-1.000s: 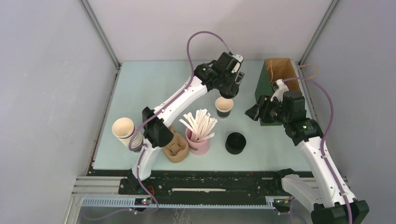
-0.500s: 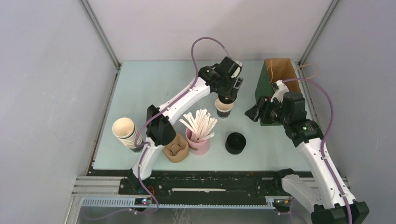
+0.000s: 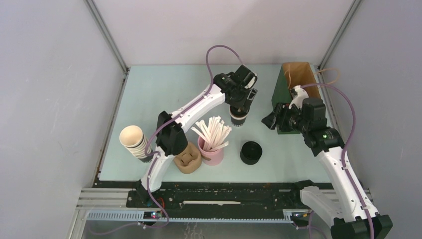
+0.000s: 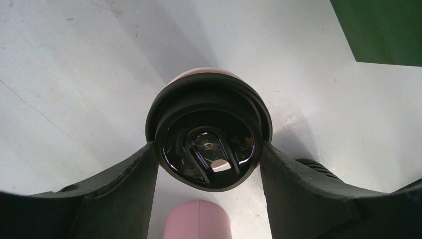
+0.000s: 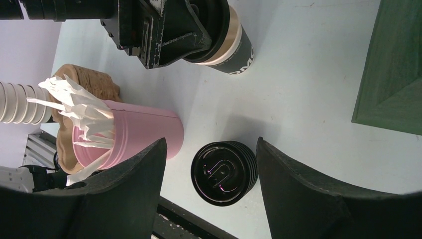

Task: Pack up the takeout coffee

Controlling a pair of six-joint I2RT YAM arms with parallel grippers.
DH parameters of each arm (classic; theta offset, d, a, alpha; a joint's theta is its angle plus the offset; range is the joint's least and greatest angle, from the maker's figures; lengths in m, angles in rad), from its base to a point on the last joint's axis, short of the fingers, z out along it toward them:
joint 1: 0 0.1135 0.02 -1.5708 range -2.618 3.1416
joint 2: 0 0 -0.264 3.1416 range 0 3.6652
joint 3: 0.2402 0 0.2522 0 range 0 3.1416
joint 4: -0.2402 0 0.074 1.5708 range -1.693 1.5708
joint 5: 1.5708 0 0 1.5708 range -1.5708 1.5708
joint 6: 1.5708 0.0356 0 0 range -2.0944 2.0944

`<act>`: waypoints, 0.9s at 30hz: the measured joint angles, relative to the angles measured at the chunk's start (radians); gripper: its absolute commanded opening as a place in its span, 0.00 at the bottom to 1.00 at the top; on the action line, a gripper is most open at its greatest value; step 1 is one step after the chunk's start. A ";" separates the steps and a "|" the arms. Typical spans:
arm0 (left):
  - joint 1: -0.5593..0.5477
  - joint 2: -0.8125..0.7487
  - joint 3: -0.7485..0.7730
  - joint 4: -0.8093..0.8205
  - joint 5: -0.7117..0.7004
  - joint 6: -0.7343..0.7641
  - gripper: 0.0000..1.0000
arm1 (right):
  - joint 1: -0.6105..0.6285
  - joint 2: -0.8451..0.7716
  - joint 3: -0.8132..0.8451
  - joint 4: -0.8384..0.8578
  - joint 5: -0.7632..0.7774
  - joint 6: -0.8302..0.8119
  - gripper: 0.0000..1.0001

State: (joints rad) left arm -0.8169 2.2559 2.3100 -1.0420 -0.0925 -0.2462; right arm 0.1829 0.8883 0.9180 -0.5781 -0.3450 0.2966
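A small black paper cup (image 3: 238, 120) stands mid-table; in the right wrist view its cream upper band and black body (image 5: 240, 54) show. My left gripper (image 3: 241, 104) is directly above it, shut on a round black lid (image 4: 209, 144) with a finger pressed against each side of the lid. The lid sits at the cup's mouth and covers it; a sliver of cream rim (image 4: 204, 72) shows behind it. I cannot tell whether it is seated. My right gripper (image 3: 271, 120) is open and empty, above the table to the cup's right.
A squat black stack of lids (image 3: 250, 152) lies under my right gripper (image 5: 210, 144). A pink straw holder (image 3: 211, 152), a brown cup carrier (image 3: 188, 159) and a ribbed cup stack (image 3: 134, 142) stand at front left. A green paper bag (image 3: 293, 87) stands open at back right.
My left gripper has come down with the lid onto the cup, whose cream opening is now hidden. The right arm has barely moved.
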 measured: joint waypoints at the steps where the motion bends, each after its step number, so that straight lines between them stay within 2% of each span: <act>1: 0.000 0.000 0.000 0.000 0.000 0.000 0.66 | 0.000 -0.001 0.000 0.000 0.000 -0.001 0.74; 15: 0.000 0.043 0.003 -0.020 -0.002 -0.005 0.67 | 0.000 -0.014 0.000 0.000 -0.001 -0.004 0.74; 27: 0.000 0.061 0.030 -0.023 -0.003 -0.007 0.76 | 0.000 -0.006 0.000 0.002 -0.008 -0.004 0.74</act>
State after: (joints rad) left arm -0.8169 2.3165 2.3398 -1.0653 -0.0956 -0.2535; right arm 0.1829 0.8818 0.9176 -0.5762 -0.3534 0.2928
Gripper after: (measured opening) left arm 0.745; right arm 0.739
